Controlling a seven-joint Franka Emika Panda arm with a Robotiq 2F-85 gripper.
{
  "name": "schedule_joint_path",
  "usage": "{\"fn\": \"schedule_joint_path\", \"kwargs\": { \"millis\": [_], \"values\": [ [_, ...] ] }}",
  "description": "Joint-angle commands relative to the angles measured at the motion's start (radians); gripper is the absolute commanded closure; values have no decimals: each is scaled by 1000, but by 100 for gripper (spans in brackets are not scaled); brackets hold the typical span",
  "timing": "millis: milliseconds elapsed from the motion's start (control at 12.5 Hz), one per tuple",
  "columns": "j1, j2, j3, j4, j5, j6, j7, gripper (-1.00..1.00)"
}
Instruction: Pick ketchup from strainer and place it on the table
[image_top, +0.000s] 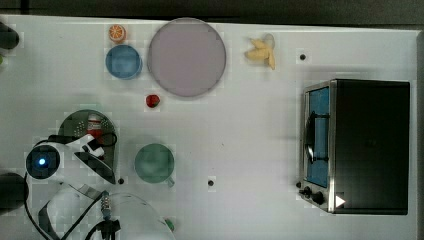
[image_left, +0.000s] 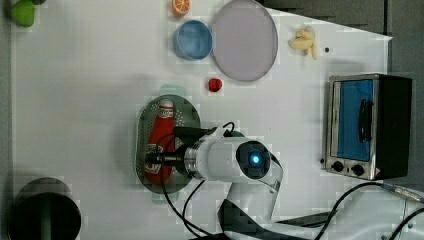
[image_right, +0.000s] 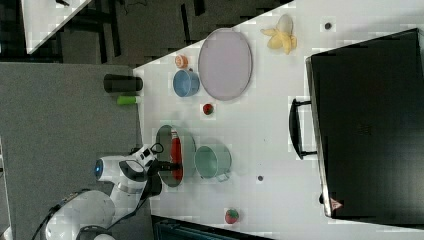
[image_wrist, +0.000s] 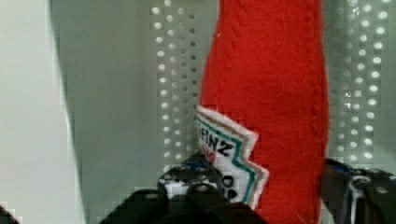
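Claw (image_wrist: 261, 196) fingers straddle the ketchup (image_wrist: 275, 93) lying in the strainer (image_left: 182, 112); they have closed on it.

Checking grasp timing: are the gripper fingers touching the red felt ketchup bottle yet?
Yes. The wrist view shows fingers straddling the ketchup bottle, and they have closed on it.

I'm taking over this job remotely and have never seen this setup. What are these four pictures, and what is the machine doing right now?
It is one white robot arm with a two-fingered gripper. Three cameras look down on the white table; the fourth sits on the wrist, looking past the fingers. The gripper is down in the pale green strainer, one finger on either side of the red ketchup bottle lying there; it has just closed on the bottle. Also on the table: a green mug, blue bowl, grey plate, strawberry, banana and toaster oven.
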Motion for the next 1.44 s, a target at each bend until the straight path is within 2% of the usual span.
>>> {"fn": "schedule_joint_path", "kwargs": {
  "millis": [80,320,480,720,1120,1440],
  "values": [
    [-5,-77,41,16,7,-19,46,-19],
    [-53,-200,127,36,65,-123,46,-19],
    [-84,-281,175,75,194,-236,43,-19],
    [-118,-347,182,190,365,-445,-40,-19],
    [-202,-351,116,420,378,-680,-142,-19],
    [-273,-353,20,492,374,-724,-212,-19]
  ]
}}
